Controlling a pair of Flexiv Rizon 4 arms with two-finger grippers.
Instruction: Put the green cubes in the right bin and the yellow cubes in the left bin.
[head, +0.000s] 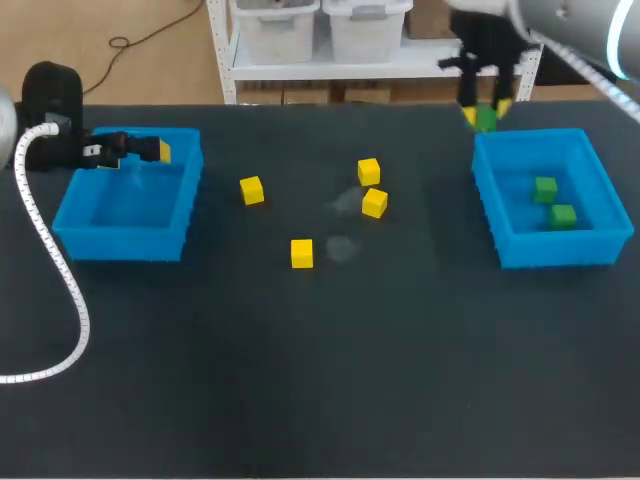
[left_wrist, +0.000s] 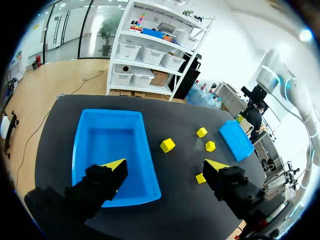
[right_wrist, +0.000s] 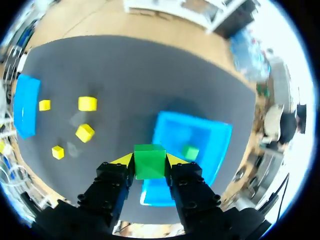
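**Green cube gripped at the right bin's far corner**

A green cube (head: 485, 119) is clamped between the yellow-tipped fingers of the right gripper (right_wrist: 149, 159), with one tip pressing on each side. In the head view it sits in the upper right of the frame, raised at the far left corner of the right bin (head: 555, 248). A second green cube (head: 545, 187) and a third green cube (head: 563, 215) lie inside that bin, near each other. Four yellow cubes (head: 251, 190) (head: 368, 171) (head: 374, 203) (head: 301, 253) are scattered on the dark tabletop (head: 300, 380) in the upper middle of the frame, between the bins. At the upper left, the left gripper (left_wrist: 165, 166) hangs over the left bin (head: 120, 243). Its fingers are spread wide, with nothing between them.
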